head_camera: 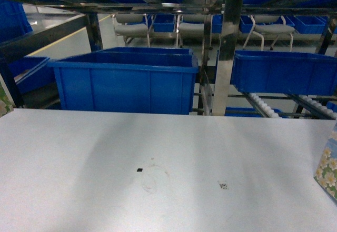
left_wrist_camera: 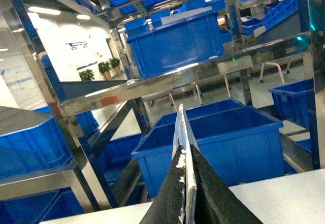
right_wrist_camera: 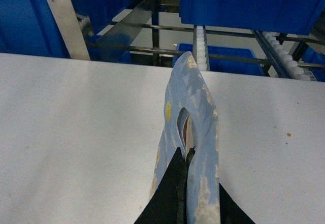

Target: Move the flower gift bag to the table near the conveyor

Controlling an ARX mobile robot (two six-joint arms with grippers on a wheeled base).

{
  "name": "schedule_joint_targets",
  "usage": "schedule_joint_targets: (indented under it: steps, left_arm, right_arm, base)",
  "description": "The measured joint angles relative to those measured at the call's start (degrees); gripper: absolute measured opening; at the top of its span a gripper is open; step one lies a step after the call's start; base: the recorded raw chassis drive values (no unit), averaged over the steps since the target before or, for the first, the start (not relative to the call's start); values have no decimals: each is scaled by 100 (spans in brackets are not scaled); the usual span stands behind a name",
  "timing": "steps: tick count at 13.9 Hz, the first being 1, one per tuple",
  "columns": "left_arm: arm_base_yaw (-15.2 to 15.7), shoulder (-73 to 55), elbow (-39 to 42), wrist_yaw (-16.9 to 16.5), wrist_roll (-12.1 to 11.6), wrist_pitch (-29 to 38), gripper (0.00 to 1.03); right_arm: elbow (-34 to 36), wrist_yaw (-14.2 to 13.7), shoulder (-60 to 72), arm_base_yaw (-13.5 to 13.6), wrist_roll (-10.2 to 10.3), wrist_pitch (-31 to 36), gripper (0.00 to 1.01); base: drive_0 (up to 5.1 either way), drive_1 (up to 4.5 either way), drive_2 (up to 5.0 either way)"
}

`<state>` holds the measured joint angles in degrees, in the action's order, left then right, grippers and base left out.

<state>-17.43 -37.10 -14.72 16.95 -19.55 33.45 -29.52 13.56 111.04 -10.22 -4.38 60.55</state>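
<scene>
Flower gift bag (right_wrist_camera: 195, 132) is hanging pinched in your right pincer (right_wrist_camera: 184, 158) over the white surface (right_wrist_camera: 76, 132); your left pincer (left_wrist_camera: 187, 168) is clamping another bag's edge (left_wrist_camera: 182, 132) before blue bins (left_wrist_camera: 223, 137).

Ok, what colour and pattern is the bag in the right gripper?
Light blue gift bag with white-and-yellow flowers; print clearest in head view.

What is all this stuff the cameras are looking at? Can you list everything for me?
Table: one, matte white-grey, filling the foreground.
Black square markers: two, small, near a faint ring stain mid-table.
Flower gift bag: light blue with pale flowers; one seen at the right table edge in the head view and pinched in the right wrist view.
White bag edge: one, thin, pinched in the left wrist view.
Blue plastic bins: several, on the rack behind the table.
Conveyor: white rollers in shiny steel rails, behind the table.
Chairs: grey, far background.
Left gripper: black, shut.
Right gripper: black, shut.
</scene>
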Motion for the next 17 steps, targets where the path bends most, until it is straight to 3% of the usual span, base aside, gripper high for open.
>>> schedule_joint_targets:
  steps: [5,6,7,9,11,13,14,17]
  left_arm:
    - [0,0,0,0,0,-2,2]
    - [0,-2,0,0,0,-2,2]
    - [0,0,0,0,0,2,2]
    - [0,0,0,0,0,0,2]
    - [0,0,0,0,0,-2,2]
    - [0,0,0,0,0,-2,2]
    - [0,0,0,2,0,0,2]
    - [0,0,0,0,0,-2,2]
  right_arm:
    - [-42,-48,243,0,-13,389,2]
    - [76,-57,240,-17,-22,483,8]
    - [236,-85,236,-72,-24,610,21]
    - [623,-205,-138,-116,9,949,56]
    - [752,-304,-411,-116,11,1106,68]
    - [1139,-435,-1064,-107,44,1231,93]
    - [1318,-507,-1381,-105,42,1270,100]
    - [1853,-743,-2675,-11,-2,820,98]
  base:
    - [0,0,0]
    - [0,0,0]
    - [0,0,0]
    - [0,0,0]
    - [0,0,0]
    - [0,0,0]
    - [0,0,0]
    - [0,0,0]
